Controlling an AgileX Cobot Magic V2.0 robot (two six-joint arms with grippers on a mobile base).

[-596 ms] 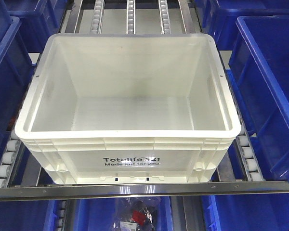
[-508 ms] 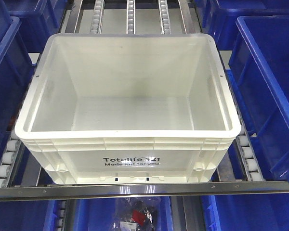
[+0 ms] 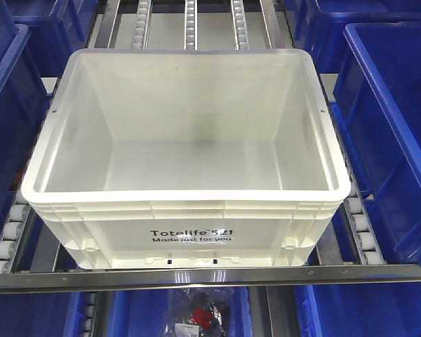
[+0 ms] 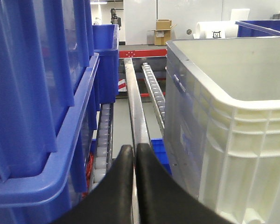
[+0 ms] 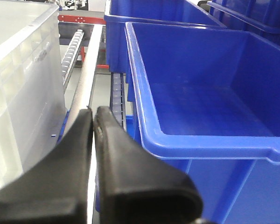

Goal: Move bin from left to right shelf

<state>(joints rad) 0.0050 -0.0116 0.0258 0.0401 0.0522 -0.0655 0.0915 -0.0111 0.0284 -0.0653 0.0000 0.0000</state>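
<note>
On the metal roller shelf (image 3: 56, 277), flanked by blue plastic bins (image 3: 393, 133), sits the large white rectangular plastic bin (image 3: 186, 161). It is upright and empty, with a ribbed rim and the black "Totelife 521" print facing us. We judge the approach step has not begun, nothing gripped yet. Left claw (image 4: 134, 151) is clenched on nothing just left of the bin; right claw (image 5: 93, 116) is clenched empty just right of it. Next, both claws must spread and take the rim evenly.
</note>
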